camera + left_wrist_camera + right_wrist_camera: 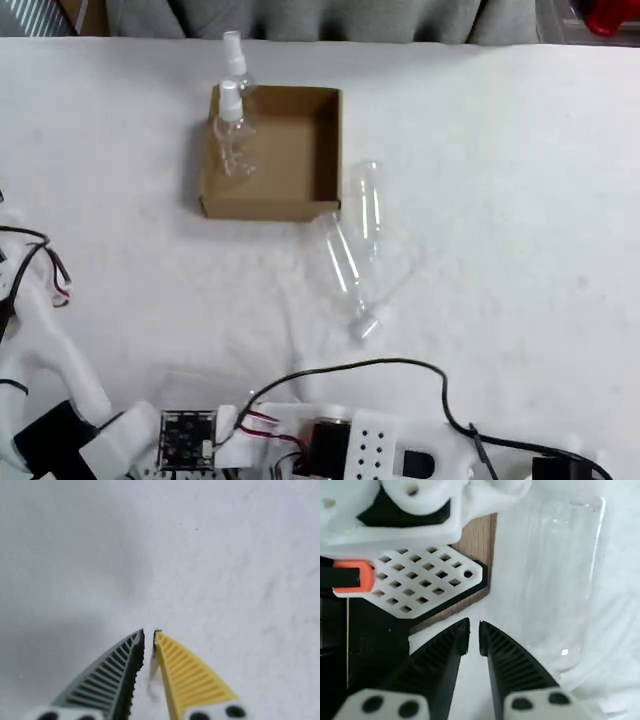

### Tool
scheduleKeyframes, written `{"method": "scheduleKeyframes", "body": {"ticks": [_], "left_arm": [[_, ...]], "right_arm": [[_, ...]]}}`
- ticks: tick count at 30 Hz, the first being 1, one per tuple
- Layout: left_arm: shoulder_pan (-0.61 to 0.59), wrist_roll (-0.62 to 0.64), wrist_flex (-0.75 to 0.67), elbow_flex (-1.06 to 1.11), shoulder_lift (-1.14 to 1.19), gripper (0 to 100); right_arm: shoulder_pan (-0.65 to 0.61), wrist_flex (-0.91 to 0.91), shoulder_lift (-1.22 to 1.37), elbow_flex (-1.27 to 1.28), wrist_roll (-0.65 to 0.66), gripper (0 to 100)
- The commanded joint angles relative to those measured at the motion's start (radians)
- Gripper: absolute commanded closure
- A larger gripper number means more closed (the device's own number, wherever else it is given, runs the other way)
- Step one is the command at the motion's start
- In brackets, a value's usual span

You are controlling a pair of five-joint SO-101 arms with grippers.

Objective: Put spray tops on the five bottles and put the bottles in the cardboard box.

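The cardboard box (285, 150) sits at the middle back of the white cloth. One clear bottle with a white spray top (232, 135) stands in its left part. A second topped bottle (236, 65) stands at the box's far left corner; whether inside or just behind it, I cannot tell. Two clear bottles without tops (366, 205) (340, 258) lie right of the box, with a loose spray top (365, 325) in front of them. My left gripper (149, 632) is shut on nothing over bare cloth. My right gripper (474, 627) is shut beside a clear bottle (545, 580) lying on the cloth.
Both arms' white bodies and black cables (350, 370) crowd the near edge of the table. In the right wrist view, white arm parts (415, 510) and a perforated plate (420, 580) lie close ahead. Open cloth spreads to the left and right of the box.
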Motion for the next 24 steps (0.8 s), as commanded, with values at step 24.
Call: {"method": "scheduleKeyframes", "body": {"ticks": [24], "left_arm": [[-0.01,0.009,-0.025,0.015,-0.005,95]], "right_arm": [[0.229,-0.252,0.232,-0.011,-0.012,98.3]]}}
